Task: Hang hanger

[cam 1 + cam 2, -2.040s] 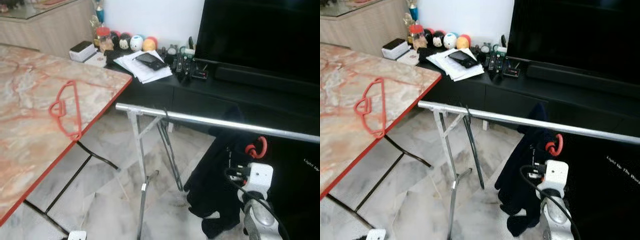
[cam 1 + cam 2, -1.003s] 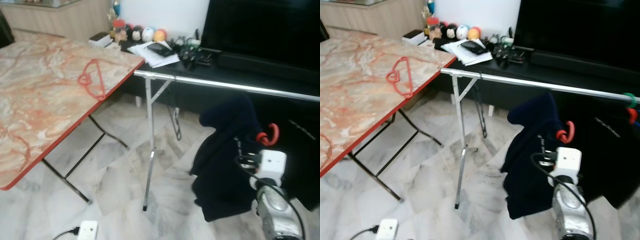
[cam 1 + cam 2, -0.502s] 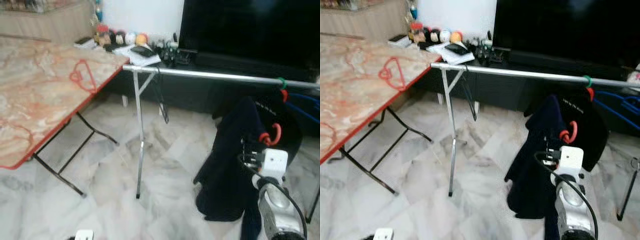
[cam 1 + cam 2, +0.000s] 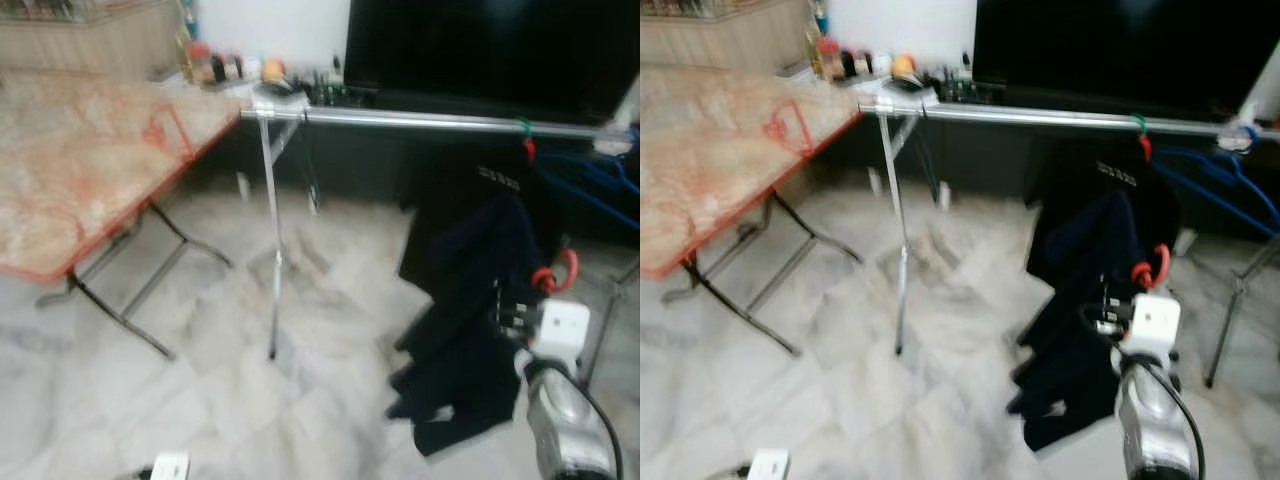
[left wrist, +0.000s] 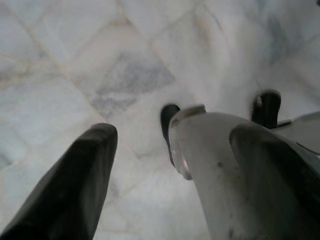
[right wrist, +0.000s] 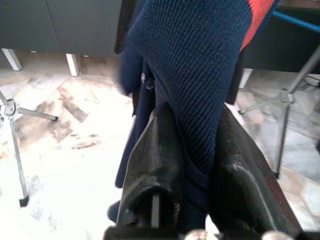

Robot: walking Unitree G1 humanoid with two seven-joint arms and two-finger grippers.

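Right hand (image 6: 192,150) clamped on dark blue garment (image 4: 470,300), carrying red hanger (image 4: 556,275) low, beneath silver rail (image 4: 420,121). Over last two seconds view swung from marble counter (image 4: 60,190) toward rail's far end, where green and blue hangers (image 4: 1210,170) came into sight; blur suggests robot walking. Likely meaning: carry phase nearly over, lift onto rail not yet begun. Second red hanger (image 4: 165,130) lay on counter. Left hand (image 5: 170,150) idle over floor, fingers apart, empty.

Both eye views motion-blurred; wrist views sharper, right one washed out by glare on floor.
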